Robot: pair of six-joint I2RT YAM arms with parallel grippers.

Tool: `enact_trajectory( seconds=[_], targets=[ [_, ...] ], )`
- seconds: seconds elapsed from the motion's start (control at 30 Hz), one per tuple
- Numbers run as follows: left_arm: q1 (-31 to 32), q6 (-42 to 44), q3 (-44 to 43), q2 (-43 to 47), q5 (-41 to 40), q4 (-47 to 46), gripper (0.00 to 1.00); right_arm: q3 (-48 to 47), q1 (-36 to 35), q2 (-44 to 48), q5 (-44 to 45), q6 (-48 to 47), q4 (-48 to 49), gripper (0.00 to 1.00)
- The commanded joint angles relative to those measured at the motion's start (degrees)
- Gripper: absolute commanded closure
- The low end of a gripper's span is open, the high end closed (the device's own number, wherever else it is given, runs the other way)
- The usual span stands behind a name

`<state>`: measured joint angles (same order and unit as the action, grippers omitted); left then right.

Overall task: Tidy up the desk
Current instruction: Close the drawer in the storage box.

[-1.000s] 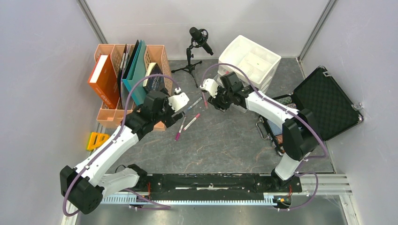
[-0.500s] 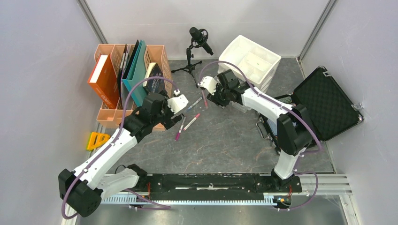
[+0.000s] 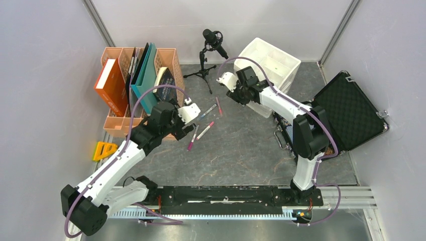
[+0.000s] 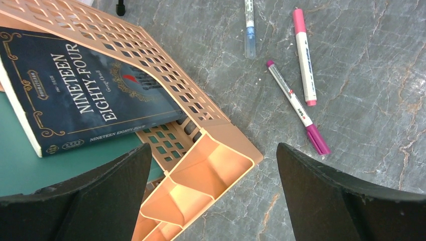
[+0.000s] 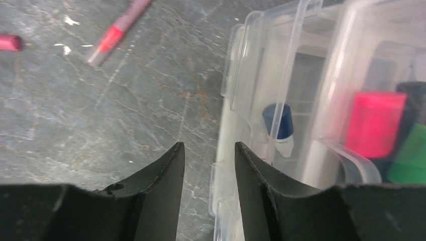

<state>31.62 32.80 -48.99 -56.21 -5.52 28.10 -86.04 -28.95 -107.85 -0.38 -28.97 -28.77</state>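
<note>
Left wrist: the left gripper [image 4: 212, 150] is spread wide above the near corner of an orange file rack [image 4: 211, 150]. A dark book [image 4: 85, 100] lies at 9 o'clock, and a pink marker [image 4: 305, 55] and a magenta-capped marker [image 4: 296, 106] lie on the table [image 4: 377, 165] at 1 o'clock. Right wrist: the right gripper [image 5: 208, 150] has its fingers drawn close with a narrow gap and nothing between them. It hangs just beside a clear drawer unit [image 5: 261, 65] at 2 o'clock, with a red marker [image 5: 113, 40] at 11. Top view: the table spans the floor between grey walls. The rack is at 10 o'clock, a microphone [image 3: 213, 39] at 12 and a black case [image 3: 351, 110] at 3.
</note>
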Motion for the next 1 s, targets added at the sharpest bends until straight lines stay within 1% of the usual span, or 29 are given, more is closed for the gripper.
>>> enact_trajectory(
  seconds=[0.0,0.13,0.3,0.4,0.47,0.6,0.67,0.83,0.97],
  targets=[
    [0.0,1.4,1.0,0.8,0.6,-2.5,0.0,-2.9,1.3,-0.5,5.4,-2.3,-0.1,0.53],
    [0.0,1.4,1.4,0.3,1.0,-2.9,0.0,-2.5,2.3,-0.5,7.7,-4.3,-0.2,0.53],
    [0.0,-1.8,0.4,-2.9,3.7,-4.0,0.0,-2.5,2.6,-0.6,9.9,-6.1,-0.2,0.52],
    [0.0,-5.0,-0.3,-5.5,5.3,-6.1,0.0,-2.9,2.6,-0.5,9.3,-6.5,-1.2,0.5],
    [0.0,-7.8,-0.9,-7.6,7.8,-8.3,0.0,-3.1,2.5,0.2,6.6,-6.3,-2.7,0.49],
    [0.0,-15.8,-3.7,-13.1,11.8,-13.3,0.0,-2.7,2.5,4.5,-1.1,-4.2,-5.5,0.45],
    [0.0,-21.6,-5.7,-16.5,14.7,-15.7,0.0,-2.6,2.6,7.6,-3.2,-3.0,-6.8,0.42],
    [0.0,-35.7,-11.0,-26.0,21.6,-22.6,0.0,-2.9,2.5,14.8,-3.5,-1.5,-9.2,0.41],
    [0.0,-43.1,-15.0,-33.0,25.1,-27.2,0.0,-5.1,2.6,18.7,-0.2,-1.9,-12.2,0.41]
  ],
)
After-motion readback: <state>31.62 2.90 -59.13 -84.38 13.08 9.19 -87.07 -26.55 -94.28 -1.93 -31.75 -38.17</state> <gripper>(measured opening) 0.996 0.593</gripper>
